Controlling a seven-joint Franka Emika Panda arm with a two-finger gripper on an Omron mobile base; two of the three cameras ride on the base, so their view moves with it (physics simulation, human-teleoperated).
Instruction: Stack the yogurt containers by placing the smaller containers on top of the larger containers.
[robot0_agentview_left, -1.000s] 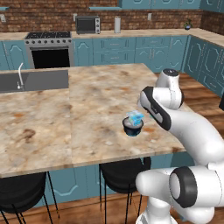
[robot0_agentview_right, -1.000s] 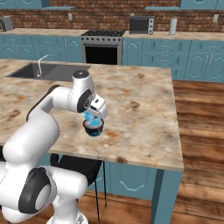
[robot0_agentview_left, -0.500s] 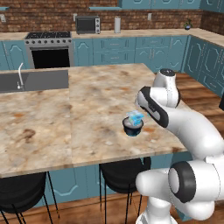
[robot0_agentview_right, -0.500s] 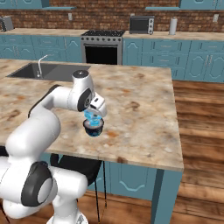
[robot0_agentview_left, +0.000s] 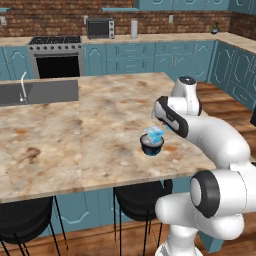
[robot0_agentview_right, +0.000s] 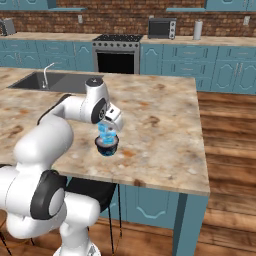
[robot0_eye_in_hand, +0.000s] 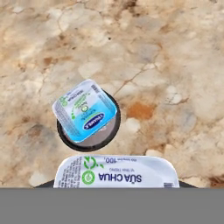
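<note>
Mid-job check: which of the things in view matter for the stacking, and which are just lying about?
For the job:
- dark tub
- cup on the tub
- held cup, just above them

Just lying about:
- sink
- stove
- microwave
- paper roll
- stools

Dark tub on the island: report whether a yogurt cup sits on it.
Yes. A small blue cup rests on the dark tub, slightly off-centre, in the hand view.
</note>
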